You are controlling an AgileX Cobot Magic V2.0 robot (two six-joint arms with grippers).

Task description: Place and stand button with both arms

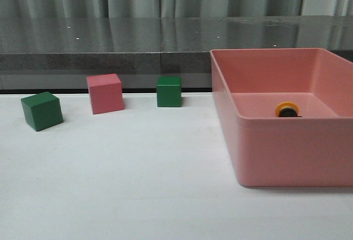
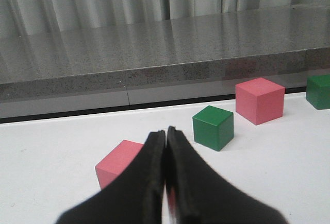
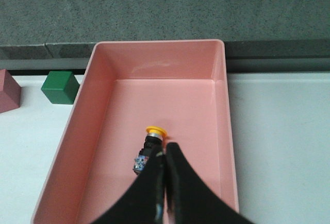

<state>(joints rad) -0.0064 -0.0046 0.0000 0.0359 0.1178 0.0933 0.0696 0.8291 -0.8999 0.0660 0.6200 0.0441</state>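
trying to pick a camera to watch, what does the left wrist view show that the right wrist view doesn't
Only the left wrist view shows the shut left gripper, a pink cube just behind it, and a green cube further on. Only the right wrist view shows the pink bin, the button lying on its side inside, and the shut right gripper above it. Both show white table and the grey ledge.

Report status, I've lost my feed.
Both grippers shut, left, right, holding nothing. Button on its side in bin, under right gripper. Nothing blocking it.
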